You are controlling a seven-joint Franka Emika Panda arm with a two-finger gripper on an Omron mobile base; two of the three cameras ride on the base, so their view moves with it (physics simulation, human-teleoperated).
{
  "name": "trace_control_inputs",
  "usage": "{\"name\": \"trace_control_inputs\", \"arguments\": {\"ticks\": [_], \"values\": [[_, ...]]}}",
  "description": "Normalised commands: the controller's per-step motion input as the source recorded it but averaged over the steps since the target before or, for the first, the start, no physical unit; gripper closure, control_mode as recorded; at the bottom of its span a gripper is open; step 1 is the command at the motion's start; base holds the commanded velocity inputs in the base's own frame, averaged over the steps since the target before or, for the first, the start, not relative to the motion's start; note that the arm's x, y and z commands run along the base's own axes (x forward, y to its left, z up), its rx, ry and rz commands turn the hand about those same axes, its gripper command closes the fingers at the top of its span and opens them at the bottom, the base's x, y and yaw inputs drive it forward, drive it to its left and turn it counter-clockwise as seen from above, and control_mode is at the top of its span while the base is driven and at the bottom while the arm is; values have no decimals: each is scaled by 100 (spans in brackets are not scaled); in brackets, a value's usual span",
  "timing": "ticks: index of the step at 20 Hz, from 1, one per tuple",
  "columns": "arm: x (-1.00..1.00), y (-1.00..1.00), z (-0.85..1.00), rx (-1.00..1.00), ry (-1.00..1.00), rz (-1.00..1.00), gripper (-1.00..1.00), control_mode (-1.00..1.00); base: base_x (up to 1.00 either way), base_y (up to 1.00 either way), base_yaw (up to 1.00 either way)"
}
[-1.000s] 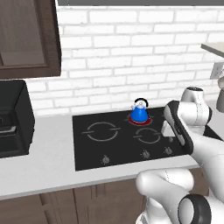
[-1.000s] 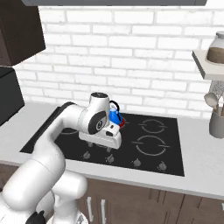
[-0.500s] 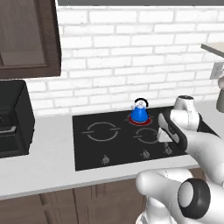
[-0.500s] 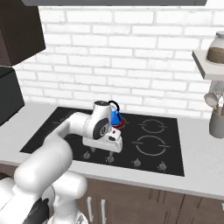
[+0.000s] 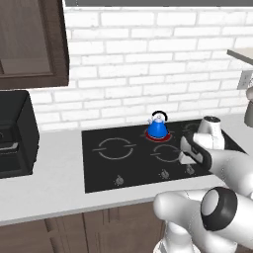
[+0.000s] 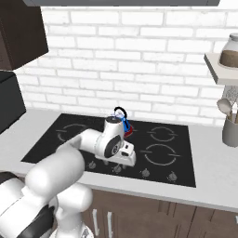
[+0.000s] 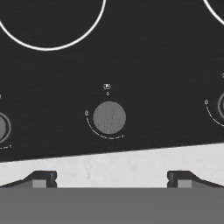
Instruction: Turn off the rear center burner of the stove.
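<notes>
We see the grey counter [image 5: 54, 183] carrying the stove [image 5: 104, 170], a flat, shiny black glass top. It is hard and smooth, and our claw could slip on it. At the back, in the middle of the stove, sits the rear center burner [image 5: 151, 135], glowing red. A small blue kettle [image 5: 158, 127] stands right on it. We think the kettle may be hot, and we do not need to move it.

Along the front edge of the stove runs a row of little knobs. Our claw [image 7: 109, 177] hangs just above that row, pointing down. One round grey knob [image 7: 109, 117] sits right between the two tips. We think this is the one to turn, but we cannot be sure which burner it works.

The claw is spread wide and holds nothing. The knob looks small, stiff and low, so we should pinch it by its round sides, squeeze firmly, and twist it.
</notes>
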Motion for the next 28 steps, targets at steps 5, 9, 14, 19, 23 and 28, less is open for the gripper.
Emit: {"name": "trace_control_inputs", "arguments": {"ticks": [5, 9, 14, 19, 23, 28], "values": [[34, -1, -30, 0, -2, 0, -100, -100, 0, 0, 0], [41, 0, -23, 0, 0, 0, -100, -100, 0, 0, 0], [26, 0, -25, 0, 0, 0, -100, -100, 0, 0, 0], [3, 0, -8, 0, 0, 0, -100, -100, 0, 0, 0], [-24, 0, -5, 0, 0, 0, -100, -100, 0, 0, 0], [0, 0, -4, 0, 0, 0, -100, -100, 0, 0, 0]]}}
